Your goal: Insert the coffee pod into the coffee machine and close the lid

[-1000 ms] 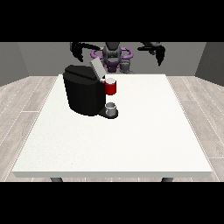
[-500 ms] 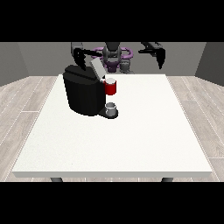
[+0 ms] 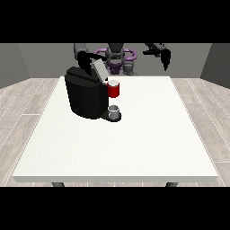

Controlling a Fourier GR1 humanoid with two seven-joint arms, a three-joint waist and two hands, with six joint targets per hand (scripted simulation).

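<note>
1. The white worktop [image 3: 134, 143] has wide free room at the front and right.
2. The black coffee machine [image 3: 85, 96] stands back-left, lid [image 3: 99, 69] raised; a red part [image 3: 114, 90] is over a grey cup [image 3: 114, 111].
3. The robot hand at the view's left [image 3: 83, 59] is behind the lid; contact and fingers unclear.
4. The robot hand at the view's right [image 3: 164, 57] hangs in air, holding nothing visible; fingers unclear.
5. The coffee pod cannot be made out.

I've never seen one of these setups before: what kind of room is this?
Probably a plain test room set up like a kitchen corner: a large white table, a black coffee machine with a small cup under it, a wood-look floor and bare grey walls.
</note>
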